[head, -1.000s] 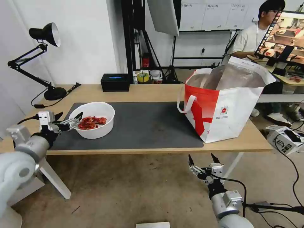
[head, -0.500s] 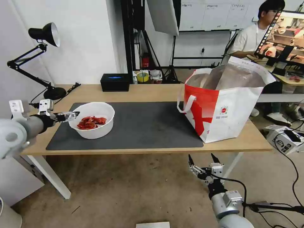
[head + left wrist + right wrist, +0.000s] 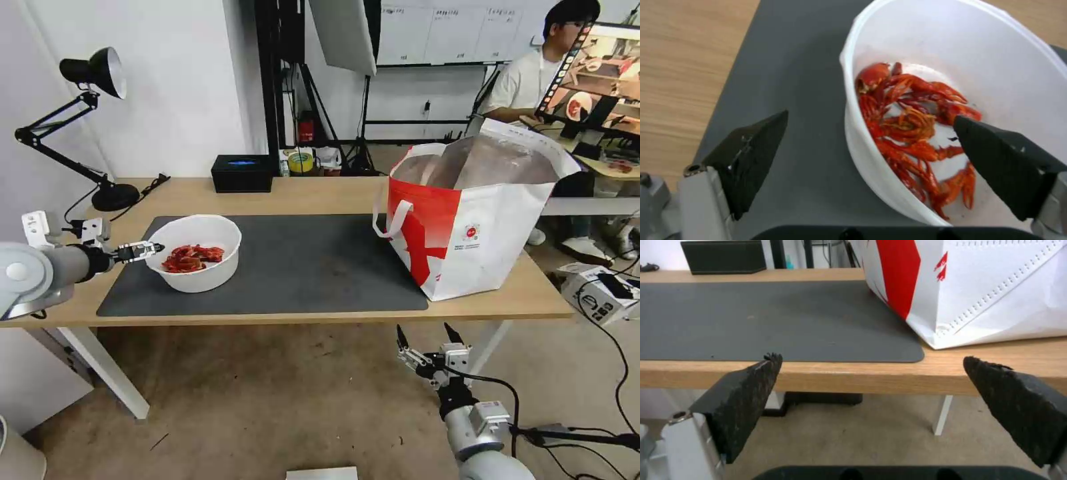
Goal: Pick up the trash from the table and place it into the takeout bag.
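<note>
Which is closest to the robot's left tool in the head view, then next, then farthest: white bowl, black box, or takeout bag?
From the left tool:
1. White bowl, right beside it on the mat.
2. Black box, at the table's back edge.
3. Takeout bag, at the table's far right end.

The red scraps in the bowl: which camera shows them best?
The left wrist view: the red scraps lie close up inside the white bowl, between the open left gripper fingers. The head view shows them small and far off.

1 bowl (image 3: 195,252), 1 bag (image 3: 477,220), 1 lamp (image 3: 87,127)
</note>
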You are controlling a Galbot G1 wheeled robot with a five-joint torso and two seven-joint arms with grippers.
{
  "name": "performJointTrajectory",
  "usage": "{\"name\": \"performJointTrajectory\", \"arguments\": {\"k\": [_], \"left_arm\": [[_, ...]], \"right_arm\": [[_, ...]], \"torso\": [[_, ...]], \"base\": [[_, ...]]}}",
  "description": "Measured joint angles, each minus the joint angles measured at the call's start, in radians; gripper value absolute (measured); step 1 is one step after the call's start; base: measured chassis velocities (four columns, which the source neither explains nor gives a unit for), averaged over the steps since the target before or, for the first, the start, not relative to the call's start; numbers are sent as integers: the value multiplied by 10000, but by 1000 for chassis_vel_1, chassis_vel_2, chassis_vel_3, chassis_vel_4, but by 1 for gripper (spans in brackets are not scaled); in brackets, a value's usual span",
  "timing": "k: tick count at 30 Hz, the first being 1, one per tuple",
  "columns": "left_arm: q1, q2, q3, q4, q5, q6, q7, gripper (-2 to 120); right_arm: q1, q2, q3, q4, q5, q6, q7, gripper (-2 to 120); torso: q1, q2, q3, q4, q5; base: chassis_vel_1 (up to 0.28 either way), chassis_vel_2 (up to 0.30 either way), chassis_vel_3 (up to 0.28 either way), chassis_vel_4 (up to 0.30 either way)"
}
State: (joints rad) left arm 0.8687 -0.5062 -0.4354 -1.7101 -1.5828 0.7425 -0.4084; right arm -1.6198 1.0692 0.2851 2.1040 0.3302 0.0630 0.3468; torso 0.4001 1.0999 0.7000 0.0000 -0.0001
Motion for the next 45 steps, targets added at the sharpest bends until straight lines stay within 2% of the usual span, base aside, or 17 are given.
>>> {"name": "performJointTrajectory", "arguments": {"k": [7,10,18,25,29,30,37,38,45], "left_arm": [[-744,-119,781,508,22,-29,-18,100],[-1120,-293,1252,750,47,-43,-268,100],[-1463,-453,1628,955,44,-54,-591,100],[-1574,-427,1815,1198,-105,-60,-704,89],[-1617,-407,1938,1305,-114,-67,-742,71],[-1617,-407,1938,1305,-114,-67,-742,71],[-1715,-348,2108,1298,-144,-69,-691,42],[-1715,-348,2108,1298,-144,-69,-691,42],[-1704,-220,2229,1185,-141,-69,-424,13]], "right_arm": [[0,0,0,0,0,0,0,100],[1,0,0,0,0,0,-1,100],[1,-1,0,0,0,0,0,100],[0,-1,0,0,0,1,0,100],[0,-1,0,0,0,1,0,100],[0,-1,0,0,0,1,0,100],[0,0,0,0,0,1,0,100],[0,0,0,0,0,1,0,100],[1,0,0,0,0,1,0,100]], "torso": [[0,1,0,0,2],[0,0,0,1,0],[0,1,0,0,1],[0,0,0,0,1],[-1,1,0,0,1],[-1,1,0,0,1],[-1,1,0,0,0],[-1,1,0,0,0],[-1,2,-1,0,1]], "base": [[0,0,0,0],[0,0,0,0],[0,0,0,0],[0,0,0,0],[0,0,0,0],[0,0,0,0],[0,0,0,0],[0,0,0,0],[0,0,0,0]]}}
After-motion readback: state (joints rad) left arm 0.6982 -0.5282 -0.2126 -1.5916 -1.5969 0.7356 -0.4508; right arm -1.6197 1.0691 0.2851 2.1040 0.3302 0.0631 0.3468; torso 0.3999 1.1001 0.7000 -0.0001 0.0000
